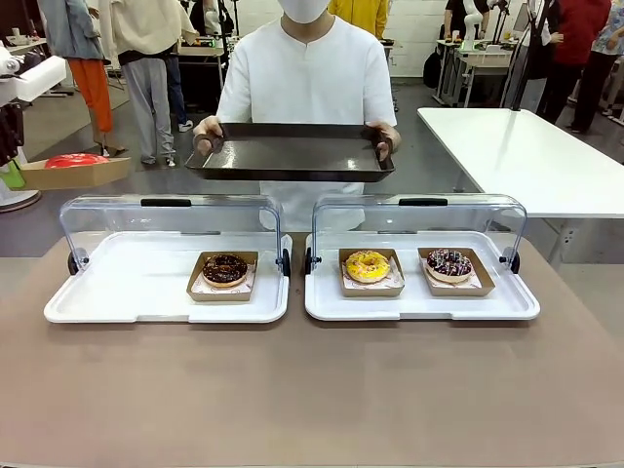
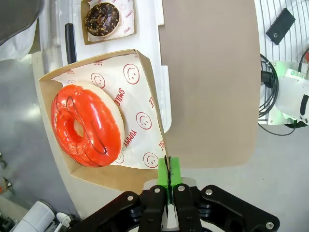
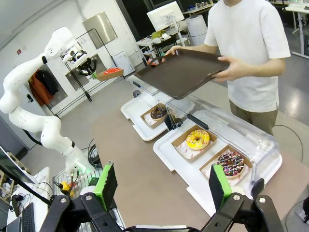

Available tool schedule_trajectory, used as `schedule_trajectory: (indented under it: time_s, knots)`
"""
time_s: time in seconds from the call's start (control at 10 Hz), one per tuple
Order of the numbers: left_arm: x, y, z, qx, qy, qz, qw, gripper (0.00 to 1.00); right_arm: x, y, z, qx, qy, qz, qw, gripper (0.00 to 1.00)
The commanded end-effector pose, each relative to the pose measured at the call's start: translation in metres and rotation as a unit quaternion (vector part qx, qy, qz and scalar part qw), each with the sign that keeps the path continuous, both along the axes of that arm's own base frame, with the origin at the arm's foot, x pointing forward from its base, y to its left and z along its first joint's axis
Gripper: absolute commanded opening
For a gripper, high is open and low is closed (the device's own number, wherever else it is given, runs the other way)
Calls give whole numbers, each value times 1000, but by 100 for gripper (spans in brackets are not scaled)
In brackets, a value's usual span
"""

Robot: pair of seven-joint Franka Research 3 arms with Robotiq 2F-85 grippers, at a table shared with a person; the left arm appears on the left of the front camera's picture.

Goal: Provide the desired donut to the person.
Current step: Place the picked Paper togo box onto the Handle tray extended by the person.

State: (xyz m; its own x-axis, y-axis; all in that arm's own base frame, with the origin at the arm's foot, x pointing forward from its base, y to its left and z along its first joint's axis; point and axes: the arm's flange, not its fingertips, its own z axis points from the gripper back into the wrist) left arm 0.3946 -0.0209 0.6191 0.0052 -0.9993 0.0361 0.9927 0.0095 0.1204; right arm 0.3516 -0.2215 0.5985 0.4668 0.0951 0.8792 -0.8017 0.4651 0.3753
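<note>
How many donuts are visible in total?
4: chocolate in the left tray; yellow and sprinkled in the right tray; red in the box held by the left gripper.

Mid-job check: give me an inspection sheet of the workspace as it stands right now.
Surface: brown table bears two white trays, clear lids raised.
Job's things: red donut in cardboard box, held aloft; chocolate donut, yellow donut, sprinkled donut in the trays; person holds a dark tray.
Clutter: nothing seen.
Grippers: left gripper shut on cardboard box; right gripper open, empty.
Cables: black cables beside the table.
Surroundings: white table, people beyond.
</note>
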Motion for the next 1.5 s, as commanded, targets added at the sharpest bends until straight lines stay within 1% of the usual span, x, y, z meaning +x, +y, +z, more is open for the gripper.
schedule_trajectory:
  time_s: [0.0,0.8,0.9,1.0,1.1,1.2,1.3,1.4]
  knots:
    - [-3,1,1,2,-2,2,1000,0,0,1,1,2,-2,0,1000,100]
    - [-3,1,1,2,-2,2,1000,0,0,1,1,2,-2,0,1000,100]
    - [0,0,0,0,0,0,1000,1,0,1,1,2,-2,0,1000,100]
    - [-5,-2,25,6,-23,4,1000,1,0,1,1,2,-2,0,1000,100]
    - [-5,-10,57,20,-51,-7,998,1,0,1,1,2,-2,0,1000,100]
    - [-1,-21,81,31,-68,-21,997,1,0,1,1,2,-2,0,1000,100]
    - [0,-47,101,32,-87,-38,995,1,0,1,1,2,-2,0,1000,100]
    - [1,-68,107,25,-100,-43,994,1,0,1,1,2,-2,0,1000,100]
